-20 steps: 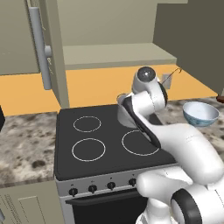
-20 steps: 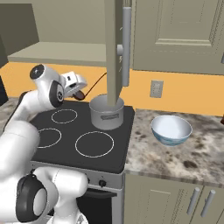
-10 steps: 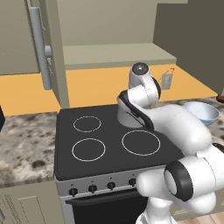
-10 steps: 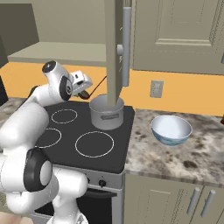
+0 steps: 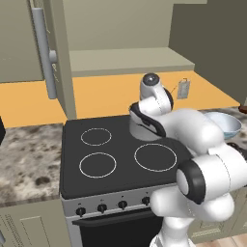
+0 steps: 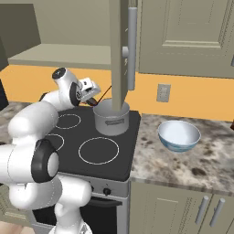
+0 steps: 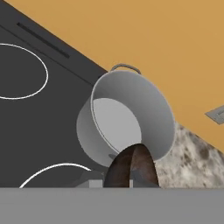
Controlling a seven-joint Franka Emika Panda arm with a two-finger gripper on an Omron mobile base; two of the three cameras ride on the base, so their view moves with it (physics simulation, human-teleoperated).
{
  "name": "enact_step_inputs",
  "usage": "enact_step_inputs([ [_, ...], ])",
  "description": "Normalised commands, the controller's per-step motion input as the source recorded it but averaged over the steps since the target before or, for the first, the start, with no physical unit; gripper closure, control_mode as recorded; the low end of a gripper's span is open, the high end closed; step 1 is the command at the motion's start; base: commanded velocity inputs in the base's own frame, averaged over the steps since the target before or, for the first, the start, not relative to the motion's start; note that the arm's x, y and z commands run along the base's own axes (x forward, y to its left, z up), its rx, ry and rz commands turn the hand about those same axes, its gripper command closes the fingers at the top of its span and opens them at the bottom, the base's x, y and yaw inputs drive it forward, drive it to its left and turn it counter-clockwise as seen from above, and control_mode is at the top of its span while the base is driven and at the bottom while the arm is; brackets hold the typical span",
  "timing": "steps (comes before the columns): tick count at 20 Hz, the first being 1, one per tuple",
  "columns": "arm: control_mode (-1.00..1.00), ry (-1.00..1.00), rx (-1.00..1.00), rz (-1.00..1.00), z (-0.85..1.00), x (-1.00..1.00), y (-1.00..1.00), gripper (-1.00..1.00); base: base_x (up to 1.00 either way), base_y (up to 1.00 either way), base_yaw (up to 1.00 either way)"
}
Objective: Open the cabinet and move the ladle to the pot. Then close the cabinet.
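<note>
Gripper [image 6: 93, 93] of mine is clamped on the ladle [image 6: 103, 94], just left of the pot [image 6: 111, 118] and above its rim. From my hand the ladle's brown bowl hangs over the pot's near edge. Pot sits on the stove [image 6: 119, 155]'s back right burner; cabinet [image 6: 119, 50] door stands open above it.

Arm reaching forward; gripper [image 6: 93, 89] clamped shut.
</note>
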Motion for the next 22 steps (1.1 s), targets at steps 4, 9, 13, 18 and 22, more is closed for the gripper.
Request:
enact_step_inputs([
  [4,-1.0,0.0,0.0,0.0,-0.21,0.21,-0.18,1.0,0.0,0.0,0.0],
  [9,-1.0,0.0,-0.01,0.0,-0.33,0.3,-0.1,1.0,0.0,0.0,0.0],
  [13,-1.0,0.0,-0.01,0.0,-0.21,0.27,-0.08,1.0,0.0,0.0,0.0],
  [18,-1.0,0.03,0.0,0.0,-0.09,0.25,-0.12,1.0,0.0,0.0,0.0],
  [22,-1.0,0.03,0.0,0.0,-0.12,0.28,-0.09,1.0,0.0,0.0,0.0],
])
